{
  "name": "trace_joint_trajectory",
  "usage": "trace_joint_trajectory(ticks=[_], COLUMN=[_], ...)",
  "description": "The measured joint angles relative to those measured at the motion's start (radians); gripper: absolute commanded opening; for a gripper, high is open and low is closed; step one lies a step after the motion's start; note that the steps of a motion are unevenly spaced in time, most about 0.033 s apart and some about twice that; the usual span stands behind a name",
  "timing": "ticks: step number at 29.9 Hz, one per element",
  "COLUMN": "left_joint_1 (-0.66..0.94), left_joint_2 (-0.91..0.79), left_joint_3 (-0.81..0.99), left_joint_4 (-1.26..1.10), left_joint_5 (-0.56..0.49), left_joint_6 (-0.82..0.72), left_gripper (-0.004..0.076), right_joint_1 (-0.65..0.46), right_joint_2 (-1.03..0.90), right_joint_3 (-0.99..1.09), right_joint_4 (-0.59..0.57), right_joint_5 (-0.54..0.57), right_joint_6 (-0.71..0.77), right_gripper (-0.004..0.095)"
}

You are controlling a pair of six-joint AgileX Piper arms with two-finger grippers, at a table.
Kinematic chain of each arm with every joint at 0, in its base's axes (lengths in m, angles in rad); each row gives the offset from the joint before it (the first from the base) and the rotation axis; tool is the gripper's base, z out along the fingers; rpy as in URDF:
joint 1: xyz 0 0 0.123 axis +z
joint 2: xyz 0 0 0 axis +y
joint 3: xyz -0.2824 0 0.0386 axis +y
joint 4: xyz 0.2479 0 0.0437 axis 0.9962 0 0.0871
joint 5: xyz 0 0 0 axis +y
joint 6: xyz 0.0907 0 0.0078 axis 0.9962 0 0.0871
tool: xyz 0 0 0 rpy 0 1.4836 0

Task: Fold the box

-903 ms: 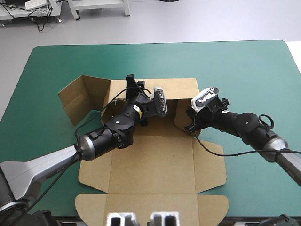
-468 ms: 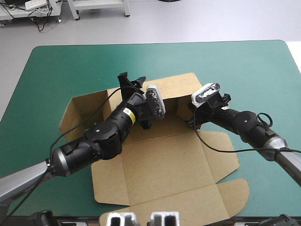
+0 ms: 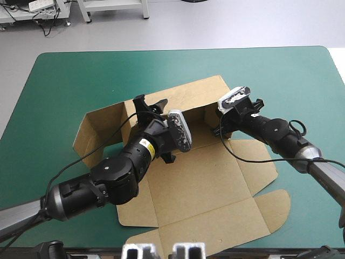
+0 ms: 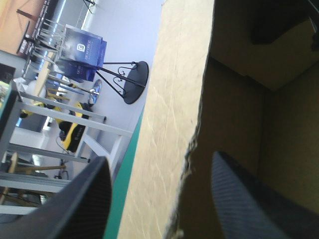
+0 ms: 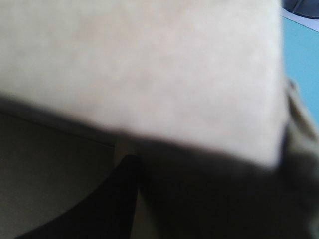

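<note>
High view: box [image 3: 207,181] mid-table on teal-green cover [image 3: 269,81], skewed; far walls raised; near flaps flat
Left gripper [image 3: 151,103]: fingers [image 4: 75,204] spread; straddles a raised far wall, one finger each side of its edge
Right gripper [image 3: 218,131]: against the far-right raised flap; grip cannot tell

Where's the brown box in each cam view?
High view: brown board box mid-table, between both arms.
Left wrist view: raised wall edge-on inside the left gripper, fingers open.
Right wrist view: the box fills it, blurred.
Shared landmark: teal-green cover past the board's edge.
</note>
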State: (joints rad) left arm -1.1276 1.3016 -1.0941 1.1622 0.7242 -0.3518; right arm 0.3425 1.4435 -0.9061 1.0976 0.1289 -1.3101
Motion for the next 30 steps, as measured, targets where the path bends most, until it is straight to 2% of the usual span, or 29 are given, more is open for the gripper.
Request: trace_joint_trajectory(ticks=[2,3,7,10,17,24,27,30], left_joint_1=[0.0,0.0,0.0,0.0,0.038,0.309,0.444,0.571], left_joint_2=[-0.026,-0.037,-0.074,-0.079,-0.078,-0.078,-0.078,-0.078], left_joint_3=[0.0,0.0,0.0,-0.016,-0.158,-0.302,-0.328,-0.329], left_joint_4=[-0.043,-0.06,-0.107,-0.118,-0.185,-0.47,-0.606,-0.723], left_joint_5=[0.011,0.015,0.03,0.072,0.173,0.209,0.246,0.271], left_joint_6=[-0.016,-0.021,-0.028,-0.029,-0.012,0.177,0.247,0.296], left_gripper=[0.0015,0.0,0.0013,0.0013,0.0014,0.0014,0.0013,0.0013], right_joint_1=[-0.028,-0.049,-0.141,-0.193,-0.231,-0.231,-0.231,-0.231], right_joint_2=[0.0,0.0,0.0,0.0,-0.035,-0.063,-0.06,-0.041], right_joint_3=[0.0,-0.001,-0.003,-0.021,-0.16,-0.382,-0.448,-0.48], right_joint_4=[-0.002,-0.003,-0.031,-0.108,-0.484,-0.764,-0.835,-0.879], right_joint_5=[0.014,0.027,0.099,0.206,0.546,0.831,0.944,1.008], right_joint_6=[0.011,0.015,0.024,0.062,0.341,0.577,0.636,0.671], right_gripper=[-0.0023,-0.0023,-0.0023,-0.0023,-0.0023,-0.0024,-0.0024,-0.0024])
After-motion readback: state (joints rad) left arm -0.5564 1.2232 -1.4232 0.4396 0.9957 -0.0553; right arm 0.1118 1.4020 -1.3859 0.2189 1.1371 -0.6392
